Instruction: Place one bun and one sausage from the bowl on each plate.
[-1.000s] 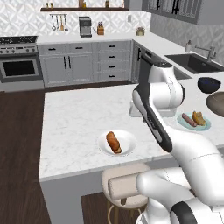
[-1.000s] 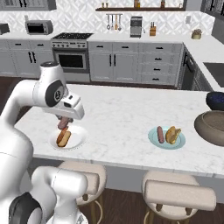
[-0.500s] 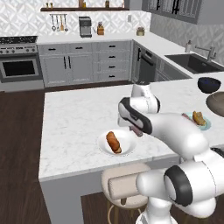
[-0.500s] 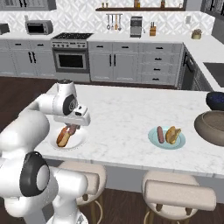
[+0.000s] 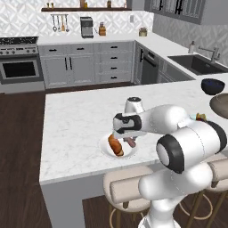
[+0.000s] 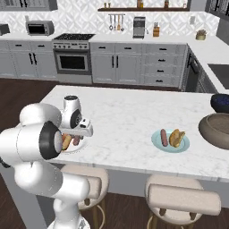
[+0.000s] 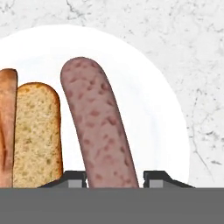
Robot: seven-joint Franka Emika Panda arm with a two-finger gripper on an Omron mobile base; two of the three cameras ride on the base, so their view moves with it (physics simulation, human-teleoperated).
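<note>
My gripper [image 7: 114, 177] is down at the white plate [image 7: 151, 109], shut on a pinkish-brown sausage [image 7: 96, 122] that lies along the plate between its tips. A split bun [image 7: 37, 131] rests just left of the sausage. From the base, the gripper [image 5: 127, 139] hovers over the white plate [image 5: 103, 150] with the bun [image 5: 115, 145] near the island's front edge. The pale blue plate [image 6: 156, 143] to the right carries a sausage [image 6: 163, 137] and a bun [image 6: 177, 137]. The stone bowl [image 6: 217, 129] stands at the island's right end.
A dark blue bowl [image 6: 221, 102] sits behind the stone bowl. Two stools [image 6: 183, 201] stand under the island's front edge. The sink [image 5: 196, 62] is on the far right counter. Bare marble stretches behind and left of the white plate.
The arm has come down from above the white plate, bringing the gripper and sausage onto it beside the bun. The bun and the pale blue plate have not moved.
</note>
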